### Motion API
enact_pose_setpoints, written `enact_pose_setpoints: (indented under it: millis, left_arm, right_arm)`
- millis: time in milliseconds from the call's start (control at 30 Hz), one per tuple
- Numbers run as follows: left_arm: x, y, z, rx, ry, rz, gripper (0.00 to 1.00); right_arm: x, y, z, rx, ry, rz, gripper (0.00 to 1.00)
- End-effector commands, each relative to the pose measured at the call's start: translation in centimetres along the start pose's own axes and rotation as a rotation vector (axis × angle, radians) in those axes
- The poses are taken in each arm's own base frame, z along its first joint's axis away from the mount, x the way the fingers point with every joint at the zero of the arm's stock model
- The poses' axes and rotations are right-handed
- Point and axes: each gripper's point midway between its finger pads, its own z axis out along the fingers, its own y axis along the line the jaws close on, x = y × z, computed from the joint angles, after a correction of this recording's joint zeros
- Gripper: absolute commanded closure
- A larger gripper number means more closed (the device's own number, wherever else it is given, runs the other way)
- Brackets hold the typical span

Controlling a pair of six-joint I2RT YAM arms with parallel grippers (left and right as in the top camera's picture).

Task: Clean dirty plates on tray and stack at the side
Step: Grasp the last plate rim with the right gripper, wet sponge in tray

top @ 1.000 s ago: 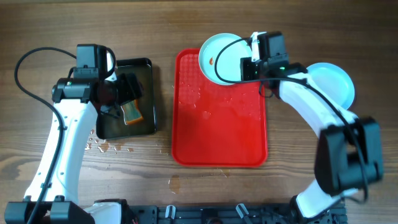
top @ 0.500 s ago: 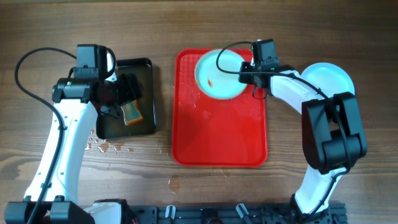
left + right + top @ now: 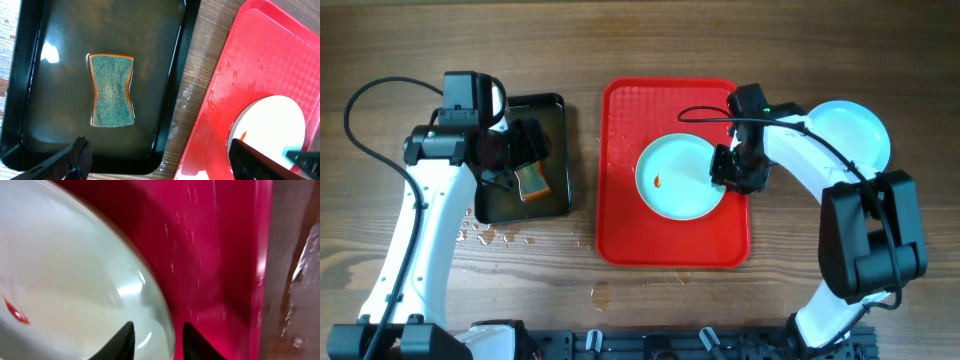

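Two plates show in the overhead view. One dirty plate (image 3: 680, 192) lies flat on the red tray (image 3: 670, 240), about at its centre, with an orange-red smear (image 3: 660, 181) on the plate's left side. My right gripper (image 3: 728, 172) is partly open around that plate's right rim (the wrist view shows the rim passing between both fingertips (image 3: 124, 345)). The second plate (image 3: 857, 125) rests on the wooden table (image 3: 920, 50) to the right of the red tray, partly hidden by my right arm. My left gripper (image 3: 523, 150) hangs over the black tray (image 3: 560, 105), jaws spread wide, holding nothing. The sponge (image 3: 112, 91) lies flat in the black tray, green face up, apart from both left fingers.
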Motion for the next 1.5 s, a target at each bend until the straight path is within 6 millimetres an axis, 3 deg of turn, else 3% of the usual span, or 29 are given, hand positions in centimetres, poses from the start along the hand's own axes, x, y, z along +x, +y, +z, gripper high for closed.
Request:
enact_pose_setpoints:
  millis: [0,67,200,267,300,433,567,700,800,833,867,933,1000,1100,1233,1333,1400,1467]
  left_arm:
    - [-0.3,-0.3,-0.5,0.016,-0.011,0.007,0.13]
    - [-0.3,-0.3,-0.5,0.016,-0.01,0.007,0.13]
    - [-0.3,-0.3,-0.5,0.015,-0.01,0.007,0.13]
    - [-0.3,-0.3,-0.5,0.015,-0.01,0.007,0.12]
    - [-0.3,-0.3,-0.5,0.015,-0.008,0.007,0.12]
    - [-0.2,-0.2,-0.5,0.013,-0.006,0.007,0.12]
    - [0.3,0.2,0.0,-0.004,0.022,0.002,0.15]
    - [1.8,2.4,2.7,-0.091,0.075,-0.006,0.16]
    - [3.3,3.5,5.2,-0.113,0.127,-0.014,0.16]
    - [3.8,3.8,5.7,-0.122,0.146,-0.016,0.16]
    - [3.9,3.9,5.9,-0.124,0.151,-0.017,0.16]
    - [3.6,3.8,5.9,-0.119,0.139,-0.015,0.16]
    - [3.3,3.7,6.0,-0.115,0.13,-0.014,0.15]
    - [2.9,3.5,6.1,-0.11,0.113,-0.011,0.15]
    - [2.4,3.8,6.9,-0.126,0.1,0.006,0.17]
    - [2.4,3.7,8.8,-0.129,0.12,0.023,0.22]
    - [3.1,3.2,11.3,-0.138,0.155,0.053,0.35]
    - [3.7,3.6,13.0,-0.175,0.182,0.07,0.39]
  right_arm:
    - [-3.5,-1.2,-1.0,0.082,-0.155,-0.25,0.78]
    - [-4.4,-0.2,-1.1,0.054,-0.193,-0.38,0.79]
    - [-4.7,0.7,0.0,-0.008,-0.234,-0.395,0.79]
    - [-3.6,1.1,0.9,-0.058,-0.202,-0.396,0.89]
    - [-2.7,1.2,1.1,-0.083,-0.163,-0.376,0.96]
    - [1.1,1.1,1.3,-0.13,0.021,-0.044,0.96]
    - [0.7,0.4,1.4,-0.085,-0.004,-0.036,0.96]
    - [-1.2,-1.1,1.4,0.018,-0.093,-0.219,0.96]
    - [-1.5,0.0,1.3,-0.026,-0.112,-0.421,0.73]
    - [-1.9,0.2,1.3,-0.029,-0.128,-0.466,0.71]
    - [-2.2,0.4,1.2,-0.031,-0.142,-0.474,0.71]
    - [-3.0,0.8,1.1,-0.041,-0.178,-0.476,0.88]
    - [-3.1,0.9,1.0,-0.044,-0.183,-0.458,0.96]
    - [-1.8,0.2,1.3,-0.035,-0.125,-0.35,0.96]
    - [-2.1,-0.1,1.3,-0.013,-0.134,-0.349,0.96]
    - [-2.1,-0.1,1.3,-0.013,-0.134,-0.349,0.96]
    - [-2.1,-0.1,1.3,-0.014,-0.135,-0.35,0.96]
    - [-2.1,-0.1,1.3,-0.014,-0.134,-0.349,0.96]
